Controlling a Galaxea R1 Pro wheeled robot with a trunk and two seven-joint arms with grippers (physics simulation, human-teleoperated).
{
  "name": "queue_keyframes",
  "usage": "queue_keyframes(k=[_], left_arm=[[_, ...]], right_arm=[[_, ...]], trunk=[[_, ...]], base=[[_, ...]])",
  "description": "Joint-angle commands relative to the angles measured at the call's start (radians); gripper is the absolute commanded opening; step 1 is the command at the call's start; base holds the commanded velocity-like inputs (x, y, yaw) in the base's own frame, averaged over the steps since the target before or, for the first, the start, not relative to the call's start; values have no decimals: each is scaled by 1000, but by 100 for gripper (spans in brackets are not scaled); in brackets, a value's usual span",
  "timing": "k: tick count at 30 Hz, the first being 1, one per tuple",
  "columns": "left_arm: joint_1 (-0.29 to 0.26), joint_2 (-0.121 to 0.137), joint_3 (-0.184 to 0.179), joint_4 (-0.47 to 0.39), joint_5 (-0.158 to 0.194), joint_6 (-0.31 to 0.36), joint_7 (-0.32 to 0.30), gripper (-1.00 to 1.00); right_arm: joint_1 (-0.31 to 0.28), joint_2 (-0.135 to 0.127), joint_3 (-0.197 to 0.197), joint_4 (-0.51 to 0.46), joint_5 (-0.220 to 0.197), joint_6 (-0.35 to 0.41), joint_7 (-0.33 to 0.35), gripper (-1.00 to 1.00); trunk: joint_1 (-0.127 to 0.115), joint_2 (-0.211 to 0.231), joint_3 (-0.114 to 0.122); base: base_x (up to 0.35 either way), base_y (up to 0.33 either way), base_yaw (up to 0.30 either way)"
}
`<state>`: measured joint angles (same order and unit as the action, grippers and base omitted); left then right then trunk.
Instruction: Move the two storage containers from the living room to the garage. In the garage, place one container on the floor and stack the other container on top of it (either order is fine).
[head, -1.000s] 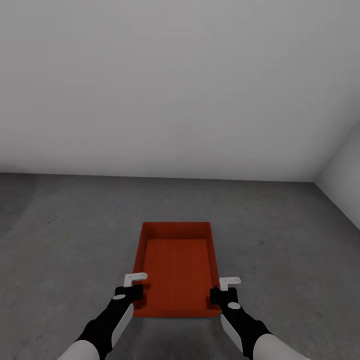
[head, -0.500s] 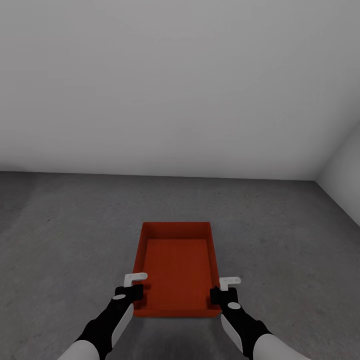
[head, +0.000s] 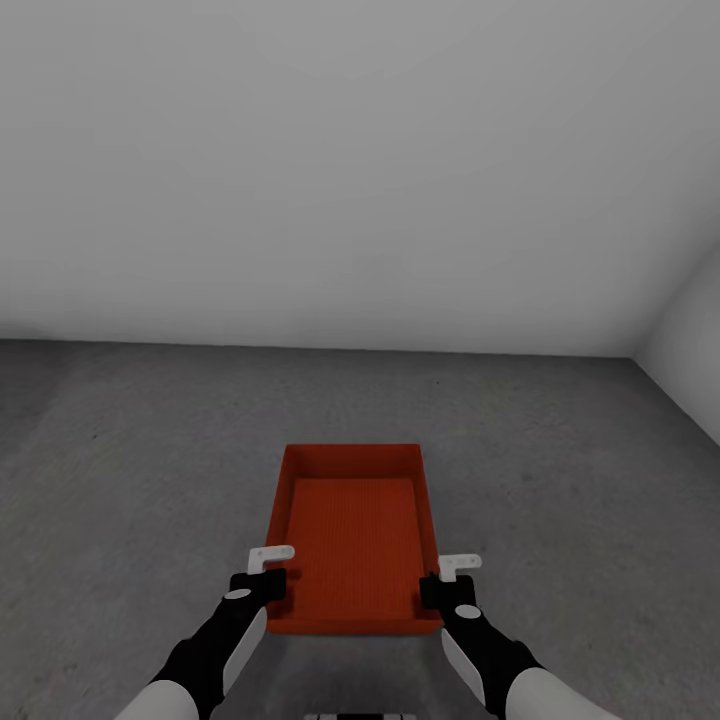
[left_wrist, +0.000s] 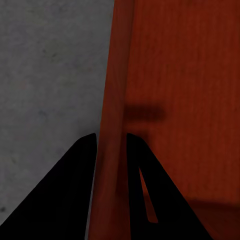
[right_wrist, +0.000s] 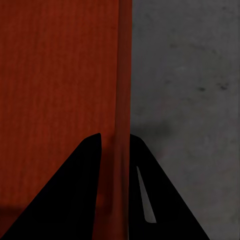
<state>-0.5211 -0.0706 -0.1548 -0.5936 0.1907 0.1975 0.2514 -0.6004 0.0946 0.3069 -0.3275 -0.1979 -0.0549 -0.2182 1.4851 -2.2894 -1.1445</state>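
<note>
While we hold the bin (head: 353, 535) by its two long walls, it sits low in front of us over the grey floor (head: 130, 470), its open top up and nothing inside it. Our left gripper (head: 272, 577) is clamped on the left wall, one finger inside and one outside, and the left wrist view shows that wall (left_wrist: 111, 150) pinched between the dark fingers. Our right gripper (head: 446, 583) pinches the right wall the same way, and the right wrist view shows that wall (right_wrist: 120, 150) between its fingers with bare floor (right_wrist: 185, 100) beyond.

We judge that we are in the garage, at the step of setting this bin down; whether its base already touches the floor we cannot tell, though the faint shadow under its near edge suggests it is at or very near the ground. The next move calls for lowering both arms evenly until the bin rests flat, then parting both grippers together and lifting clear of the walls without dragging it. After that the other bin has to be brought and stacked on top.

By count: one bin, two grippers, one pale wall (head: 350, 170) ahead and another wall (head: 690, 350) meeting it at the right corner.
</note>
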Motion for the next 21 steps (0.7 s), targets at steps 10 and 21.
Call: queue_keyframes(k=[10, 21], left_arm=[[0, 12, 21, -5, -16, -38, 97, -100], [0, 12, 21, -5, -16, -38, 97, -100]], right_arm=[[-1, -15, -19, 2, -17, -6, -13, -100], [-1, -15, -19, 3, -17, -6, -13, -100]], trunk=[[38, -71, -32], [69, -127, -57]], base=[[0, 0, 0], [0, 0, 0]])
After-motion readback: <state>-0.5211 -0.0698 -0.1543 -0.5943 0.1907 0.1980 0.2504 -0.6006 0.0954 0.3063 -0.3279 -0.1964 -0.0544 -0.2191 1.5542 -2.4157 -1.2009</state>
